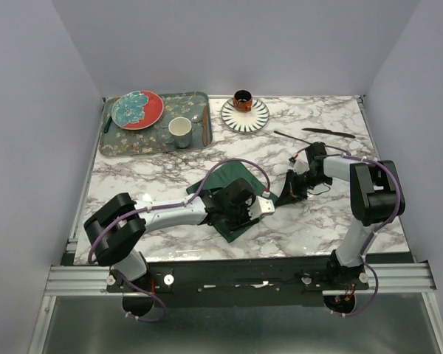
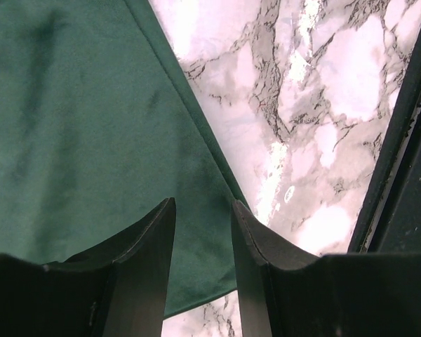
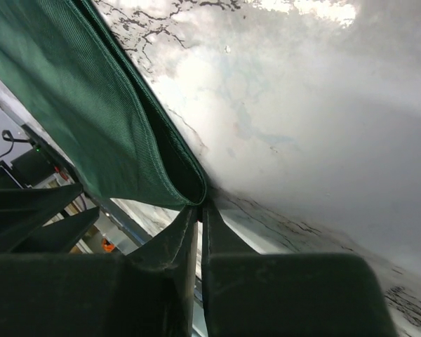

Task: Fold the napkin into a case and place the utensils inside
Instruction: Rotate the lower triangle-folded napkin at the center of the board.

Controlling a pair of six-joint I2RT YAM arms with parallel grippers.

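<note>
On the marble table [image 1: 155, 173] the napkin [image 1: 232, 177] lies diagonally, corner at right fingers [image 3: 172, 242].

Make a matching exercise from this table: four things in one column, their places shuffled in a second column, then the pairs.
Things:
1. napkin
2. white cup
3. orange cup
4. black knife

Places:
A. on the striped plate
B. on the bare marble table, back right
C. on the floral tray
D. spread near the table's middle

Pairs: 1-D, 2-C, 3-A, 4-B
</note>
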